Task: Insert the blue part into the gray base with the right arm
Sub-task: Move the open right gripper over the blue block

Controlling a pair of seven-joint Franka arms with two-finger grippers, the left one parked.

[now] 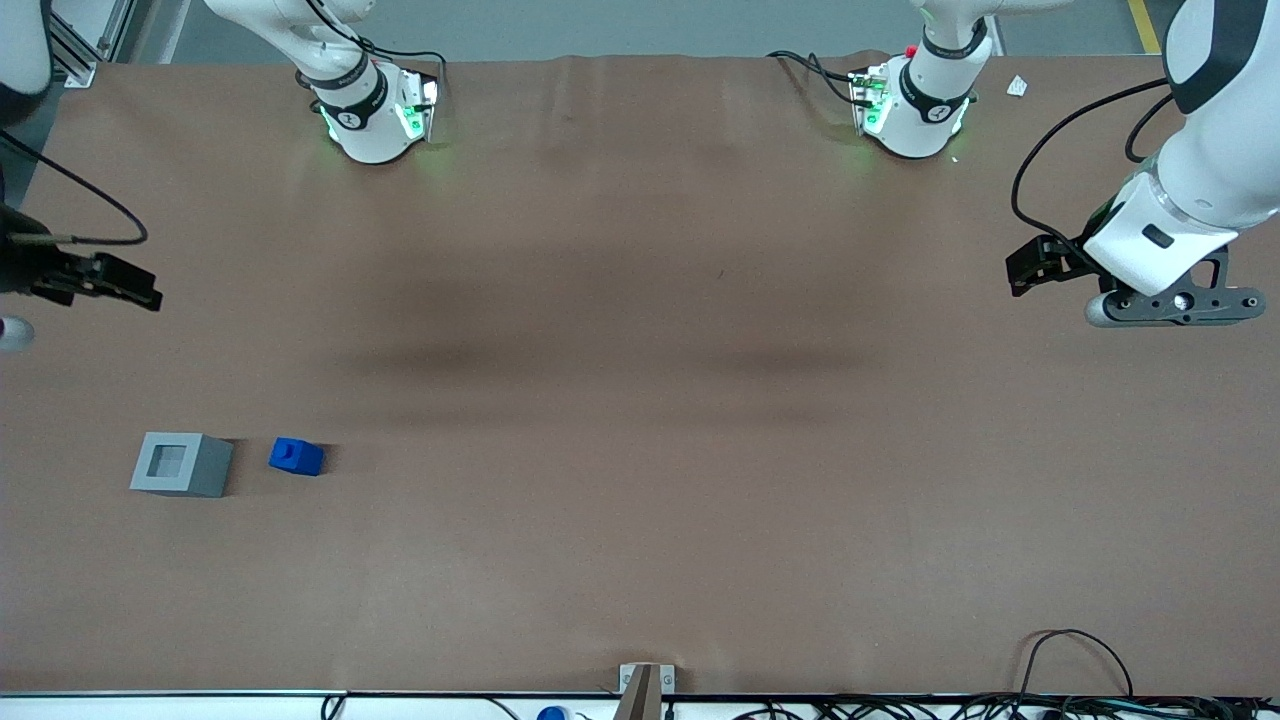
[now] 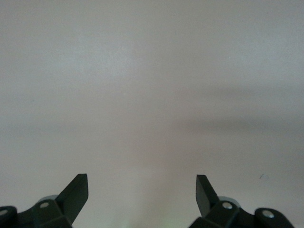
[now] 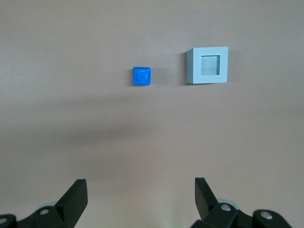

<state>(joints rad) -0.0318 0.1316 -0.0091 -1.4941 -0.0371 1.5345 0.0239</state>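
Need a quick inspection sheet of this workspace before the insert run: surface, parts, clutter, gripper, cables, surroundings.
Surface: brown table, bare between the parts and the arm bases.
Job's things: blue part upright beside gray base, apart from it; base's recess unfilled.
Clutter: white scrap near the parked arm's base.
Gripper: right gripper open, holding nothing, raised, farther from the front camera than the parts.
Cables: tangle along the near edge.
Surroundings: gray floor.

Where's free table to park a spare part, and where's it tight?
Most of the brown table is bare: the whole middle, and the strip nearer the front camera than the blocks. Tight only by the blue part and gray base, standing apart with a narrow gap between them. The right arm's gripper, open, hangs high at the working arm's end, holding nothing.
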